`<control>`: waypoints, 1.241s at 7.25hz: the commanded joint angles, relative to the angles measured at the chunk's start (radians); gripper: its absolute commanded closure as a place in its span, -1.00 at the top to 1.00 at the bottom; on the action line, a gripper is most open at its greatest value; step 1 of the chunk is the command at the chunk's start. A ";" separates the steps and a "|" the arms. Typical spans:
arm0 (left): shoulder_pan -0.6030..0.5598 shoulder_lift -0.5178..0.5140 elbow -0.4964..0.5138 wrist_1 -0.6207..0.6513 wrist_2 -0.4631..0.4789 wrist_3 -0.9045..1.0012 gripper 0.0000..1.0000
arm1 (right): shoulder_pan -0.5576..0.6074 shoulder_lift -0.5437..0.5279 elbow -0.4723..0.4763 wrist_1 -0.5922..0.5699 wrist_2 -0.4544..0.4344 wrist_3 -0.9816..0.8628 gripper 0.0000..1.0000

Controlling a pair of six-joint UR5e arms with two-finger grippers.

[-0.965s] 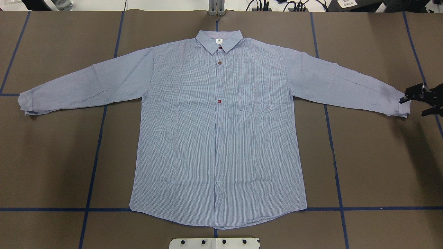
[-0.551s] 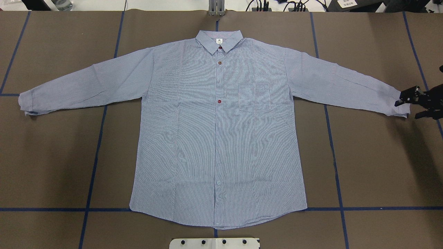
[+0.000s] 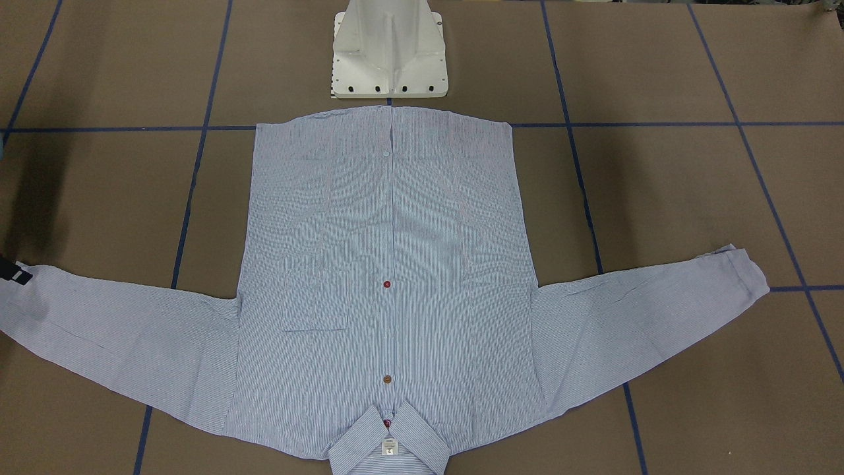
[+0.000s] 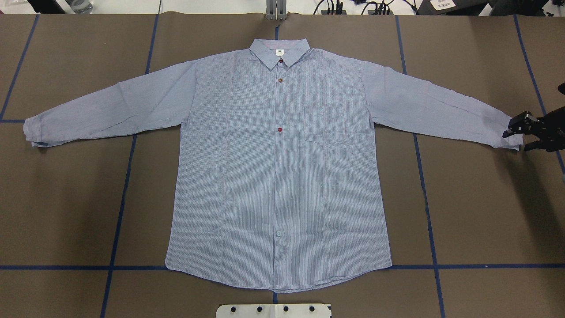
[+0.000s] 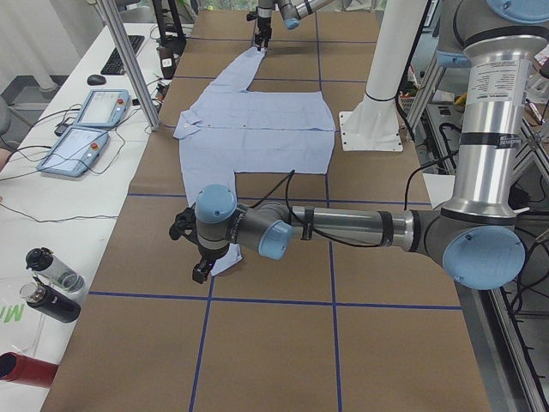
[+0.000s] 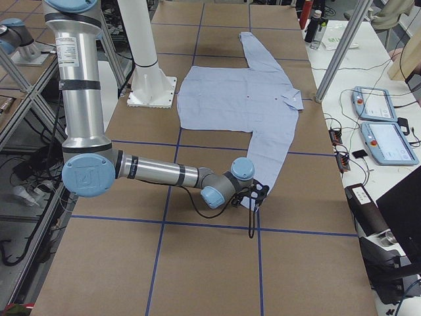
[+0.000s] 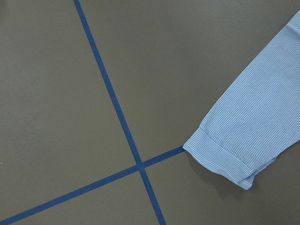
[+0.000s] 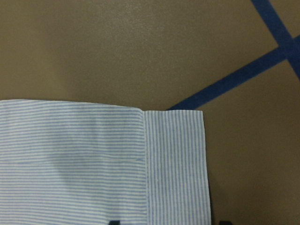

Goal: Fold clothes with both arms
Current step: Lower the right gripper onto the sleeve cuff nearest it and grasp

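Observation:
The clothes are one light blue pinstriped shirt (image 4: 278, 176), spread flat and face up, collar at the far side and both sleeves stretched out. My right gripper (image 4: 515, 140) is open at the end of the right cuff (image 4: 512, 134), one finger on each side of it. In the right wrist view that cuff (image 8: 176, 164) lies flat between two black fingertips at the bottom edge. One black finger (image 3: 14, 272) shows at the front view's left edge. My left gripper (image 5: 194, 251) hovers just outside the left cuff (image 7: 225, 159); it is open.
The white pedestal base (image 3: 390, 59) stands just in front of the shirt's hem. Blue tape lines (image 4: 119, 198) cross the brown table. A side table beyond the collar end carries two teach pendants (image 5: 86, 129) and bottles (image 5: 51, 283); an aluminium post (image 5: 129, 60) rises there.
My right gripper has come down a little at the end of the right cuff, and its fingertips stand a little closer together. The shirt has not moved.

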State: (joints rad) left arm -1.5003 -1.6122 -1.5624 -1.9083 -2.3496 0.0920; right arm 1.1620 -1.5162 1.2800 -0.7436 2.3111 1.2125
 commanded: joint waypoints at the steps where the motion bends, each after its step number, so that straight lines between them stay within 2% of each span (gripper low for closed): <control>1: 0.000 0.000 -0.002 0.000 0.000 0.000 1.00 | -0.001 0.001 0.001 -0.002 -0.001 0.019 -0.90; 2: 0.000 0.002 -0.002 0.000 0.001 0.000 1.00 | -0.001 0.001 0.004 0.000 -0.001 0.019 -1.00; 3: 0.000 0.002 -0.002 0.000 0.000 0.000 1.00 | 0.001 -0.001 0.010 0.000 0.001 0.019 -1.00; 5: 0.000 0.043 -0.060 0.002 0.000 0.000 1.00 | 0.007 -0.033 0.126 -0.003 -0.007 0.019 -1.00; 7: 0.000 0.046 -0.088 0.009 0.001 -0.011 1.00 | -0.002 -0.010 0.218 -0.014 -0.027 0.021 -1.00; 8: 0.000 0.046 -0.091 0.008 0.000 -0.011 1.00 | -0.031 0.069 0.228 -0.064 -0.030 0.025 -1.00; 9: 0.000 0.046 -0.091 0.008 -0.002 -0.011 1.00 | -0.094 0.187 0.254 -0.162 -0.051 0.123 -1.00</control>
State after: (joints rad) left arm -1.5002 -1.5669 -1.6507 -1.9003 -2.3501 0.0821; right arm 1.1265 -1.4480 1.5032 -0.8138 2.2780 1.2601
